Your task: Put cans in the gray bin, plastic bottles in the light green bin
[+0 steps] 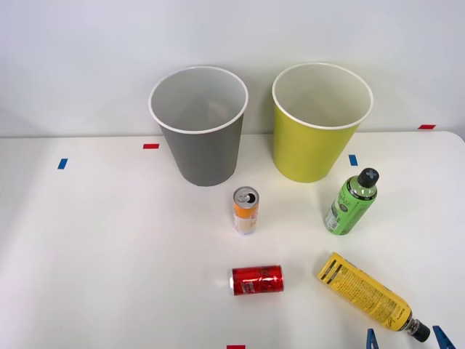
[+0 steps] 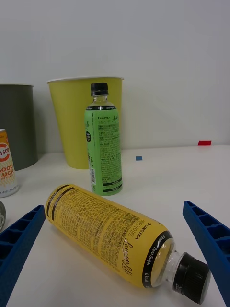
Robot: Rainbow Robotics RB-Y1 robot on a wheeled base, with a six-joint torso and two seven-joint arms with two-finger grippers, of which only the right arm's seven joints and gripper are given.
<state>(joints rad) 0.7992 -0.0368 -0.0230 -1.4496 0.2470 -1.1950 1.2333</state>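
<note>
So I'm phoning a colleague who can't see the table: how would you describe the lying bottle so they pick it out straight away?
Start at the light green bin at the back of the white table, then come toward the table's near right corner. There the yellow bottle lies on its side, black cap toward the near edge, beyond the open claw's blue fingers. The green bottle beside it stands upright.

White table [image 1: 109, 247] (red [image 1: 151, 146] and blue tape marks [image 1: 62, 163] scattered), pale wall [image 1: 87, 58] behind.

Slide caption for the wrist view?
Open right gripper is short of the lying yellow bottle; green bottle upright before the light green bin.
</note>
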